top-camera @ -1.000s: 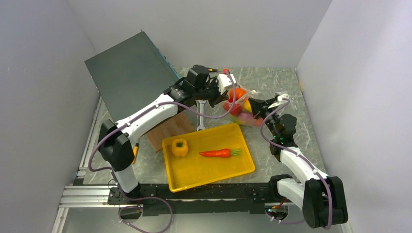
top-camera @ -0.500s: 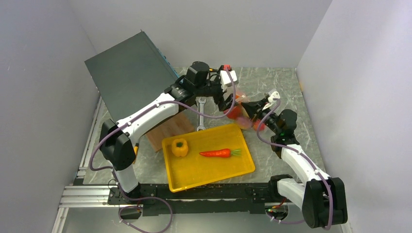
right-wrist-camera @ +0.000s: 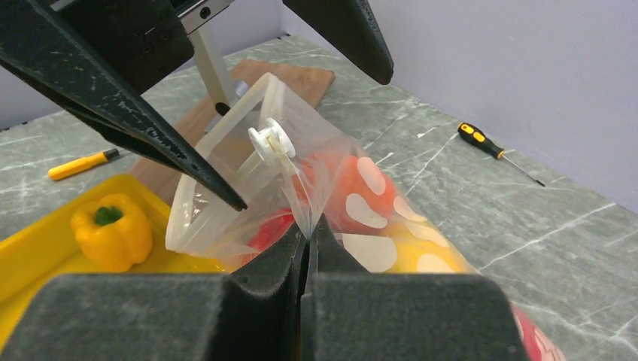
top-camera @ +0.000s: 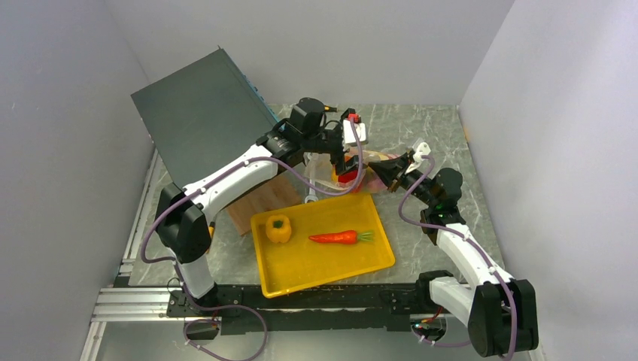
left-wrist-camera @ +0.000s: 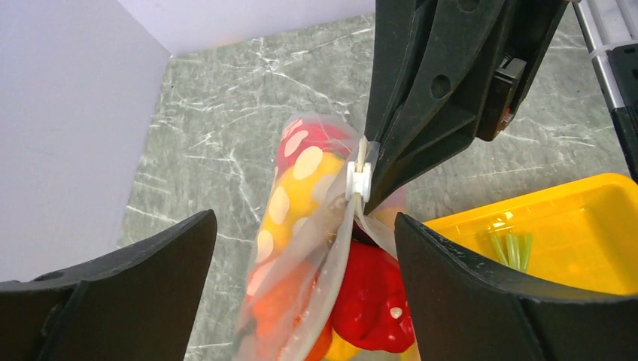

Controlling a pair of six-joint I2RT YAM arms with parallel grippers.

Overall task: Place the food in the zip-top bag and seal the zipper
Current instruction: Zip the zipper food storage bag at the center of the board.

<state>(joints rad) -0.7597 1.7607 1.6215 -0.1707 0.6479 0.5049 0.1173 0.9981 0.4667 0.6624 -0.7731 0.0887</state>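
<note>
The zip-top bag [left-wrist-camera: 301,226] hangs straight between the left pincer's [left-wrist-camera: 305,222] jaws and touches neither. A second ago that pincer was clenched at the bag's mouth; it has since released and stands wide. The bag has also shifted toward the far rim of the yellow tray [top-camera: 380,259]. Only the right pincer [right-wrist-camera: 308,235] holds it now, clenched on a fold of film, with the zipper's white slider [right-wrist-camera: 272,141] just ahead of its tips. Red and yellow food [left-wrist-camera: 369,297] sits inside, below the left pincer. Beside the slider the mouth seems to gape. A yellow pepper [top-camera: 278,229] and a carrot [top-camera: 342,237] lie in the tray, well apart from both pincers. I judge the left pincer is about to close on the bag again
</note>
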